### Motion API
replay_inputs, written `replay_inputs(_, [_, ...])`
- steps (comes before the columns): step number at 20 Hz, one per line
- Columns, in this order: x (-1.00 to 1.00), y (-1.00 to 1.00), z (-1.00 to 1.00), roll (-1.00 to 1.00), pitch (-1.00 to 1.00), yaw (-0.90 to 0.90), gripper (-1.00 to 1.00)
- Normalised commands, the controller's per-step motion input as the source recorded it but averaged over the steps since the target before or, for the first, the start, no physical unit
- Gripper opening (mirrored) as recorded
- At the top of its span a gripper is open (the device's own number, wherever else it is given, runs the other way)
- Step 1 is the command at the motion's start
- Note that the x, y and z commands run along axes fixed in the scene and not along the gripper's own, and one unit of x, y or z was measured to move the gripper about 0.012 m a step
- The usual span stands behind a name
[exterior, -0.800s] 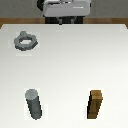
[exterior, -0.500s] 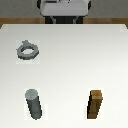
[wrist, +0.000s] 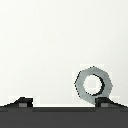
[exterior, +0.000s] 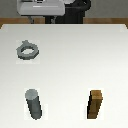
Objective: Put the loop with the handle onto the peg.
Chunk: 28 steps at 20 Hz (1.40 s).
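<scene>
Wrist view: octagonal grey loop point(wrist: 93, 84) lies flat; end effector point(wrist: 64, 103) spread, empty.

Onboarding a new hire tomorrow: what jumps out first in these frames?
Three small things on a bare white table: the grey loop with the handle lying flat toward the exterior view's left, with the upright grey peg nearer the camera on that side and a brown block standing on the right. In the wrist view, the loop sits at the lower right, just above the gripper.

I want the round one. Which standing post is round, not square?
The grey peg, at the exterior view's left, is round; the brown block has flat, square sides.
</scene>
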Motion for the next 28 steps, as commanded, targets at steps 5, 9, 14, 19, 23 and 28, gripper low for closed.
replay_inputs(5, [0.0, -1.0, 0.0, 0.0, 0.0, 0.03, 1.0])
replay_inputs(9, [0.0, 0.0, 0.0, 0.0, 0.0, 0.11, 1.0])
replay_inputs(14, [0.0, 0.0, 0.0, 0.0, 0.0, 0.03, 1.0])
replay_inputs(19, [-0.2, 0.0, -0.2, 0.0, 0.0, 0.0, 1.0])
replay_inputs(23, [-0.75, 0.0, -0.12, 0.0, 0.0, 0.0, 1.0])
replay_inputs(28, [0.0, -0.6, -1.0, 0.0, 0.0, 0.0, 1.0])
